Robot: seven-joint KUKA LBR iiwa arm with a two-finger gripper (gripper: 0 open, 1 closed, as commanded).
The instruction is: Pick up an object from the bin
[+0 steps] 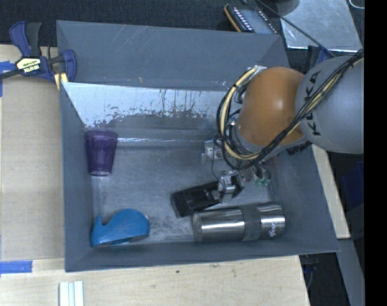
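Lighting, moderate and from overhead: the far wall of the bin point(148, 104) caught the strongest light as a pale band, while its floor lay dim grey. Glare: soft white highlights ran along the steel flask point(238, 224) and across my orange cover point(270, 104). Shadow: my arm point(336, 107) darkened the floor beneath it around the black flat thing point(193, 199), and the ground beyond the far rim was near black.
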